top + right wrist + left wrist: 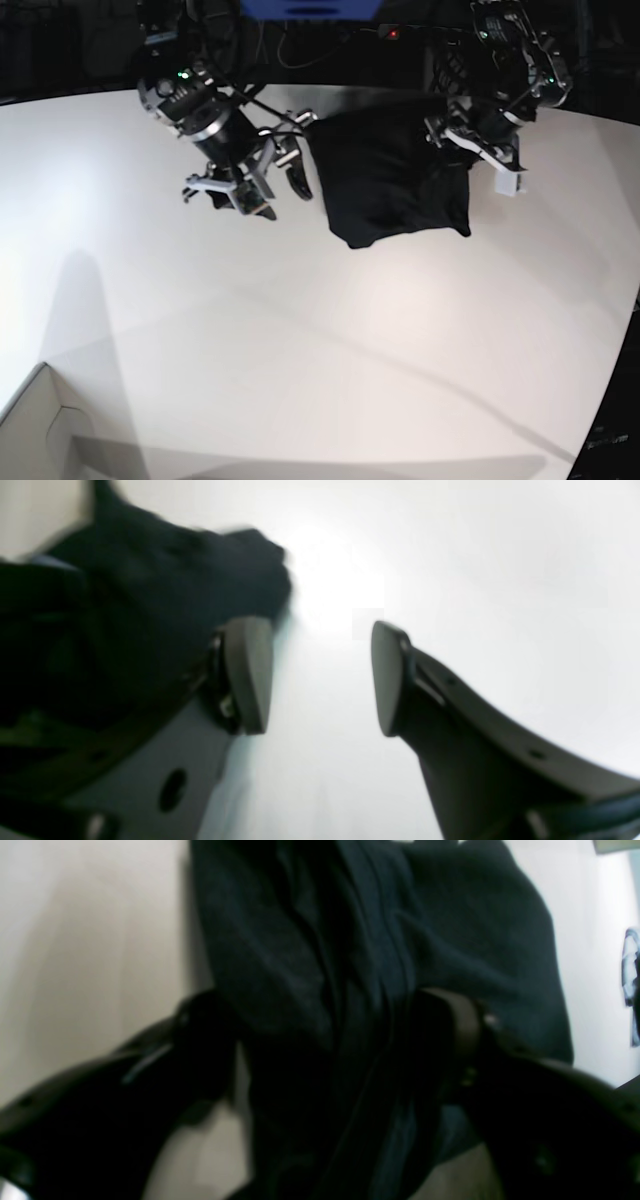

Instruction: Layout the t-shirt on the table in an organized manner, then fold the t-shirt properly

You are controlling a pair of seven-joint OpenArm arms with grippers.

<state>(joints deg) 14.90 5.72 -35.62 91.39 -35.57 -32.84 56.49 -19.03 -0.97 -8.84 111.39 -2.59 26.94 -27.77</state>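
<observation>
1. Layout barely begun: the t-shirt (390, 180) sits bunched in a dark heap at the far side of the worktop (300, 350), not spread, no fold made.
2. The left claw (330, 1040) straddles gathered cloth; whether it grips is unclear.
3. The right claw (320, 675) gapes empty, the shirt just beside it.

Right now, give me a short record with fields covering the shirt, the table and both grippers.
garment: plain black t-shirt of thin soft fabric, bunched and creased, not spread flat
surface: large smooth white table, shirt at its far side
left gripper: fingers on either side of a hanging bundle of the cloth; whether it pinches cannot be told
right gripper: open, nothing between its pads, bare table behind the gap
right gripper position: beside the shirt's edge
other: white cardboard box corner at the near edge
fold: not started
</observation>
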